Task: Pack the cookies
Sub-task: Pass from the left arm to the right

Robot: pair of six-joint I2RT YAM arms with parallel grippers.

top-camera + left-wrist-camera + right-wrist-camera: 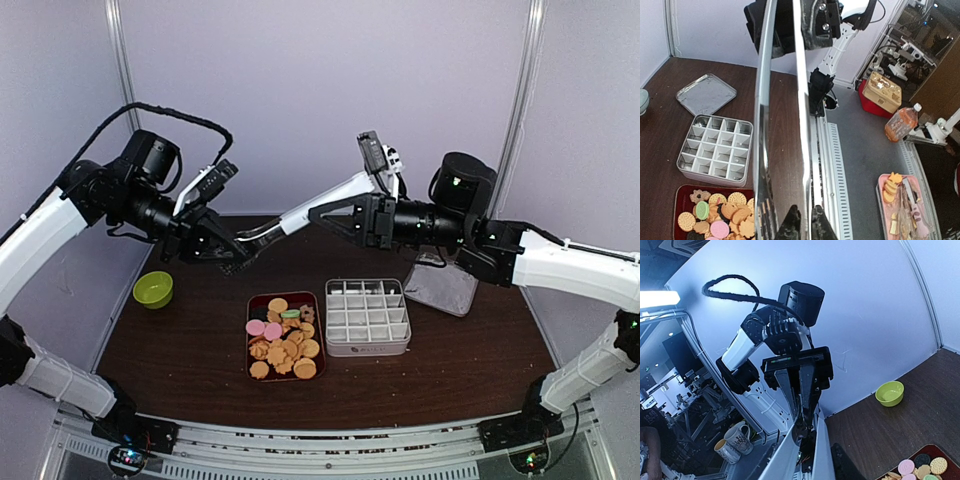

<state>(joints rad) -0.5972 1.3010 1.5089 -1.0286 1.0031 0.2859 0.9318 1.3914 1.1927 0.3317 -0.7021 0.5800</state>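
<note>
The cookies [283, 338] lie heaped in a dark red tray [250, 345] on the table: mostly orange rounds, a few pink, green and dark; they also show in the left wrist view as cookies [720, 216] and in the right wrist view as cookies [920, 467]. Metal tongs [300, 218] hang in the air between both arms, above the table's back. My left gripper [236, 257] [806, 223] is shut on one tong arm [807, 150]. My right gripper [328, 216] [806, 458] straddles the tongs' other end [782, 30], fingers against both outer faces.
A white divided box [367, 316] [715, 150] stands right of the tray. Its metal lid [440, 287] [706, 94] lies further right at the back. A green bowl [153, 289] [889, 392] sits at the left edge.
</note>
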